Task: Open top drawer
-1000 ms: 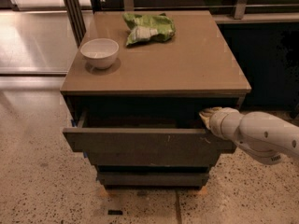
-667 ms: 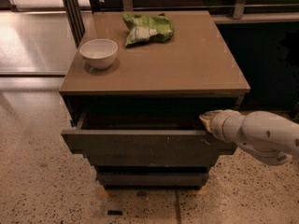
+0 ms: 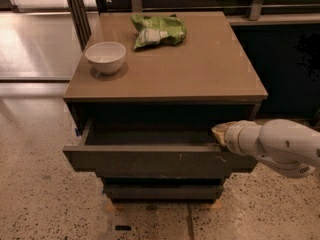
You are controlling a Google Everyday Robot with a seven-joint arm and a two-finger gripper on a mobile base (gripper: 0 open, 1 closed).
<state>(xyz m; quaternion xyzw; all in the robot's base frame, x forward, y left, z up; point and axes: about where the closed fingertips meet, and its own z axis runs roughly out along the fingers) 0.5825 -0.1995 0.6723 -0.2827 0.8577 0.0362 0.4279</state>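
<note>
Grey-brown, the top drawer [image 3: 150, 160] stands partway out beneath the bench [image 3: 200, 71], its inside mostly in shadow. The end effector [image 3: 220, 133] sits at the drawer's right end, by the front's upper edge. Its tip is half hidden there, so its grip cannot be told. The white arm [image 3: 280, 146] is cut off at the right.
</note>
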